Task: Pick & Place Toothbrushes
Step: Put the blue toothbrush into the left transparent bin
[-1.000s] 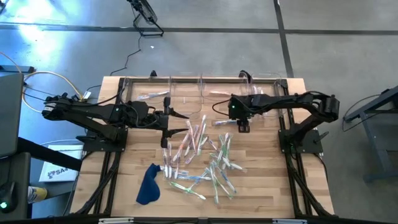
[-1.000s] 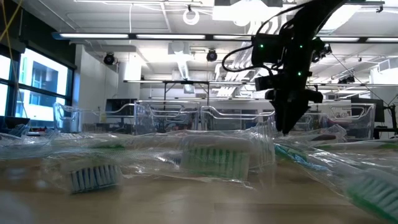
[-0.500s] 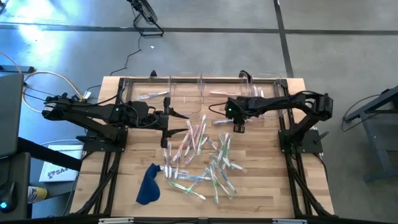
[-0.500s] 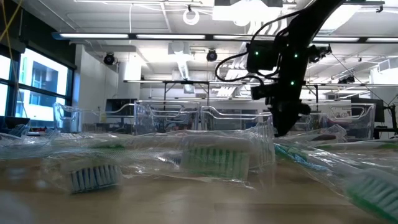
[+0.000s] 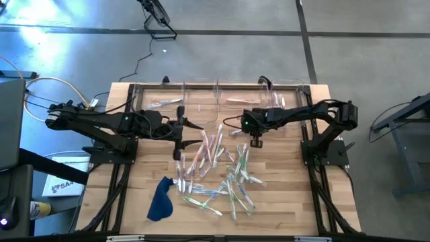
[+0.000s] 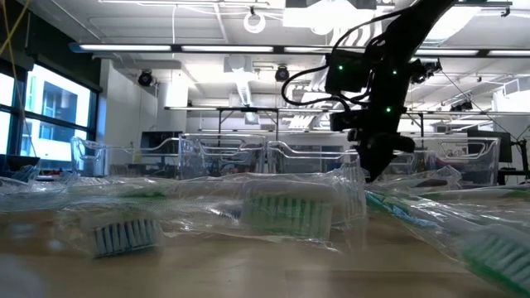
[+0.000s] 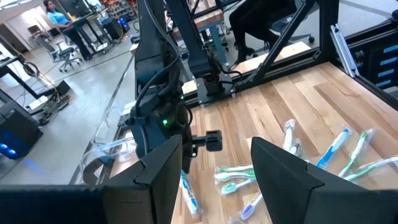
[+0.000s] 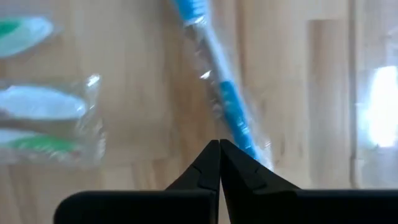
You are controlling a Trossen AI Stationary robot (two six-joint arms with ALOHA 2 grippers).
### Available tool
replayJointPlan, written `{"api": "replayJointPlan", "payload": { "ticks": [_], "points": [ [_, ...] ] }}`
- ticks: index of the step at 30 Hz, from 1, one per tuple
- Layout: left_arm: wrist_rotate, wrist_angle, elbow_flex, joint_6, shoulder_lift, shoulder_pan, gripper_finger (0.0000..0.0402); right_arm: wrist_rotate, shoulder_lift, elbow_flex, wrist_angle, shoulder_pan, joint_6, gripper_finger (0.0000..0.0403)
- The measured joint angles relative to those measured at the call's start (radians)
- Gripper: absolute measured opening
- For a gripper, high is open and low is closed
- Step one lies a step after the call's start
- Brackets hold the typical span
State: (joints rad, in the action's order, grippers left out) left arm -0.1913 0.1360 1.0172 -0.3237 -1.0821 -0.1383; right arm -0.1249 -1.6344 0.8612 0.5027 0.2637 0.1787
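Note:
Several toothbrushes [image 5: 216, 168] in clear wrappers lie scattered on the middle of the wooden table. My right gripper [image 5: 256, 141] is shut and empty. It points down over the far right edge of the pile. Its tips [image 8: 219, 144] stand just above a blue-handled toothbrush [image 8: 219, 87]; whether they touch it cannot be told. My left gripper [image 5: 195, 125] is open and empty. It is held level above the table at the pile's far left, and it also shows in its own wrist view [image 7: 216, 142].
Clear plastic bins [image 5: 216, 99] stand in a row along the table's far edge, some with toothbrushes inside. A dark blue cloth [image 5: 160, 199] lies near the front left. Green toothbrushes [image 8: 37, 124] lie beside the blue one. Bare wood shows at the table's right [image 5: 302, 195].
My right gripper, now shut, has moved toward the table's left edge and slightly toward its near edge, over the pile's far right edge. The toothbrushes have not moved.

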Motion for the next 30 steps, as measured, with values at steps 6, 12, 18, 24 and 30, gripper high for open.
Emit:
{"api": "replayJointPlan", "payload": {
  "ticks": [6,12,18,24,30],
  "points": [
    [0.0,0.003,0.0,0.0,0.0,0.0,0.0187,-0.091,0.003,0.0,0.01,-0.032,0.007,0.0002],
    [0.0,0.002,0.0,0.0,0.0,0.0,0.0187,-0.157,-0.005,0.001,-0.124,-0.019,0.045,0.0003],
    [0.0,0.004,0.0,0.0,0.0,0.0,0.0187,-0.189,-0.084,0.002,-0.165,0.002,0.078,0.0002],
    [0.0,0.005,0.0,0.0,0.0,0.0,0.0187,-0.17,-0.114,0.005,-0.142,-0.013,0.07,0.0002],
    [0.0,0.019,0.0,-0.003,0.0,0.0,0.0187,-0.079,-0.072,0.005,-0.03,-0.068,-0.001,0.0002]
  ]
}}
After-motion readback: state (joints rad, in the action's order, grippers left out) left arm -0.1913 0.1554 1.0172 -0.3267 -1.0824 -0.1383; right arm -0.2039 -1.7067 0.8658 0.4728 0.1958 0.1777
